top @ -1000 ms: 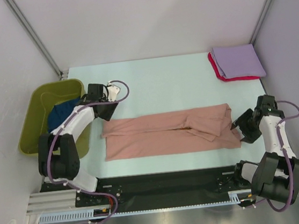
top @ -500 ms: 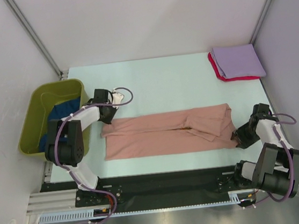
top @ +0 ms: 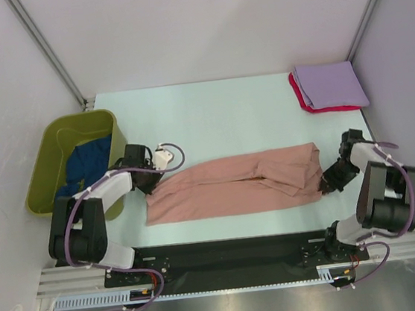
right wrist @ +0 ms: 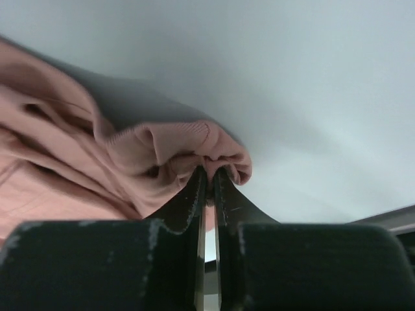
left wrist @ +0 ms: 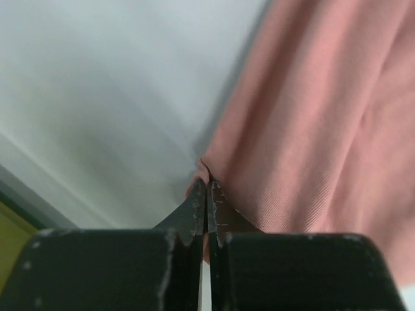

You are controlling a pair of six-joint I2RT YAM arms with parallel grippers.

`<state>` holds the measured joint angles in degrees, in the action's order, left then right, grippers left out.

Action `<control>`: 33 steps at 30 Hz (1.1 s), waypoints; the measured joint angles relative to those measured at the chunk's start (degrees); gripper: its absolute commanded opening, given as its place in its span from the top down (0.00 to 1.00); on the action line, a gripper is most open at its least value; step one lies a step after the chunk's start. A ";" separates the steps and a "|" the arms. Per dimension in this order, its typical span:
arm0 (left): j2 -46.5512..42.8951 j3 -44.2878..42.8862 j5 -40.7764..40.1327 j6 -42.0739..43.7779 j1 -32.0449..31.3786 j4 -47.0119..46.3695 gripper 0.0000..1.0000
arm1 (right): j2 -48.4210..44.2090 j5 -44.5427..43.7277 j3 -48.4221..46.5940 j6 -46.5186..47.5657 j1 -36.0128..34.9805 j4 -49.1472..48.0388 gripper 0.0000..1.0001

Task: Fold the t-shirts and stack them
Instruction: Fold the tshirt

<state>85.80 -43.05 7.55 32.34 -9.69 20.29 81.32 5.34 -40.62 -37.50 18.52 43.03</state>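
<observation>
tub (top: 42,155) at 9 o'clock holds blue shirt (top: 85,157), bunched. left gripper (top: 151,183) clamped on pink shirt (top: 233,186)'s left end. pink shirt lies mid-table, a long wrinkled band. right gripper (top: 327,181) pinches its bunched right end. lavender (top: 331,85) on red (top: 299,98), folded, at 2 o'clock. looks like two done, two left.

A robotics lab cell: 2 arms (top: 109,183) bolted to an aluminium rail (top: 72,280), white enclosure panels (top: 200,29) boxing in a pale-green tabletop (top: 218,117).
</observation>
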 measured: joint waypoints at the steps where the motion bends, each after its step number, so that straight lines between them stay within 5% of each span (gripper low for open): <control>1: -1.46 0.98 0.70 0.55 -0.02 1.27 1.00 | 2.34 -0.13 -2.01 0.35 -1.38 0.07 1.00; 14: -10.64 5.77 5.25 2.82 0.15 15.52 0.99 | 34.01 2.08 -40.09 1.77 -16.20 -3.58 1.00; 25: -2.19 -0.52 10.29 0.81 -6.88 19.98 1.00 | 70.34 6.27 -96.96 -1.57 -21.59 -4.24 1.00; 33: 5.64 -7.19 14.51 -2.16 -18.73 19.28 0.99 | 78.73 9.03 -105.31 -11.04 -22.62 -17.25 1.00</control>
<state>91.44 -50.24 22.06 30.17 -28.42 39.57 160.05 14.37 -145.93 -48.53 -4.10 25.78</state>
